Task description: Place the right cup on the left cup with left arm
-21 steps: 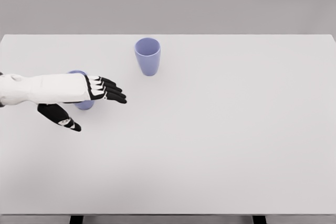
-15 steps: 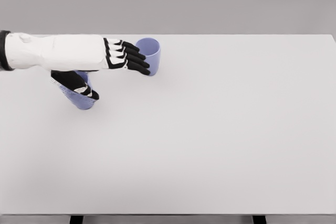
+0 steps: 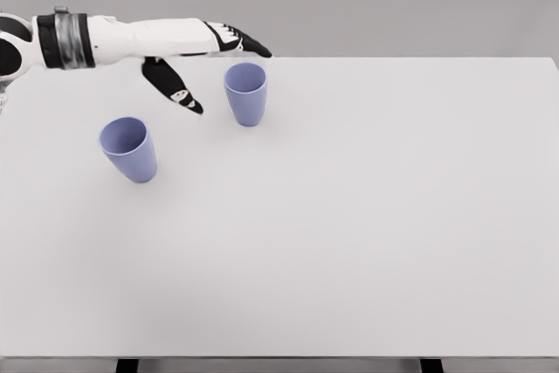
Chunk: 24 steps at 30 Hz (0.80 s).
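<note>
Your left hand (image 3: 214, 54) hangs above the far edge of the surface (image 3: 367, 216), reaching in from the upper left on its white arm. Its fingers (image 3: 249, 43) are stretched out flat and close together, the thumb (image 3: 175, 89) pointing down and apart from them; they hold nothing. The hand sits just left of and above the right cup (image 3: 246, 93), not touching it as far as you can see.

That right cup stands upright near the back of the surface, mouth open to the top. The left cup (image 3: 129, 149) stands upright too, nearer to you and to the left, well apart from its partner. The right arm is out of view.

So nothing of the task is done yet: neither cup is lifted and there is no stack. By the look of it you are in the approach. You have left the whole of it: close the fingers around the right cup, lift it, carry it over, and set it on the left cup.
</note>
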Available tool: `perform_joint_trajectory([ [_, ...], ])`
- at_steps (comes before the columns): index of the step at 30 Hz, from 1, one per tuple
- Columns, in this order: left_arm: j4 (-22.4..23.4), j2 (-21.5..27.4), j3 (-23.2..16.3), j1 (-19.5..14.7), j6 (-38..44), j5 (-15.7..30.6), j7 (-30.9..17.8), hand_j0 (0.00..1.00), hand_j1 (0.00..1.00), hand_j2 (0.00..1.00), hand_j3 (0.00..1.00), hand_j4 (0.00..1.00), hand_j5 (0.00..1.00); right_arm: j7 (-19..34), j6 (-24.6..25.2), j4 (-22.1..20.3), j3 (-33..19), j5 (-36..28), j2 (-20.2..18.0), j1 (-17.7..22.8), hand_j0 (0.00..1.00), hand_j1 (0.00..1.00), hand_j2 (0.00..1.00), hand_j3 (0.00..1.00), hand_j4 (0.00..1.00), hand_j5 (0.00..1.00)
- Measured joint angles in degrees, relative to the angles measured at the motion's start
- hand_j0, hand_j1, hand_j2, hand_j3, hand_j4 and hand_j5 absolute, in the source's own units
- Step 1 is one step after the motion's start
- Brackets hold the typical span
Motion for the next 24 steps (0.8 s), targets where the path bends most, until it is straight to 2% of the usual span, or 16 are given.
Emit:
perform_joint_trajectory([
  [3, 7.8, -4.3, 0.0, -0.2, 0.0, -2.2, 0.0, 1.00, 1.00, 1.00, 1.00, 1.00, 1.00, 0.0, 0.0, 0.0, 0.0, 0.0, 0.0, 0.0, 1.00, 1.00, 1.00, 1.00, 1.00, 1.00],
  [6, 13.0, -7.7, -0.1, -0.2, 0.0, -4.3, 0.0, 1.00, 1.00, 1.00, 1.00, 1.00, 1.00, 0.0, 0.0, 0.0, 0.0, 0.0, 0.0, 0.0, 1.00, 1.00, 1.00, 1.00, 1.00, 1.00],
  [10, 16.4, -10.6, -0.2, -0.3, 0.0, -6.7, 0.0, 1.00, 1.00, 1.00, 1.00, 1.00, 1.00, 0.0, 0.0, 0.0, 0.0, 0.0, 0.0, 0.0, 1.00, 1.00, 1.00, 1.00, 1.00, 1.00],
  [16, 22.4, -13.3, -0.2, -3.1, 0.0, -10.3, 0.0, 1.00, 1.00, 1.00, 1.00, 1.00, 1.00, 0.0, 0.0, 0.0, 0.0, 0.0, 0.0, 0.0, 1.00, 1.00, 1.00, 1.00, 1.00, 1.00],
  [20, 27.2, -15.4, -0.2, -3.2, 0.0, -12.0, 0.0, 1.00, 1.00, 1.00, 1.00, 1.00, 1.00, 0.0, 0.0, 0.0, 0.0, 0.0, 0.0, 0.0, 1.00, 1.00, 1.00, 1.00, 1.00, 1.00],
  [24, 29.3, -17.6, -0.3, -3.1, 0.0, -13.9, 0.0, 1.00, 1.00, 1.00, 1.00, 1.00, 1.00, 0.0, 0.0, 0.0, 0.0, 0.0, 0.0, 0.0, 1.00, 1.00, 1.00, 1.00, 1.00, 1.00],
])
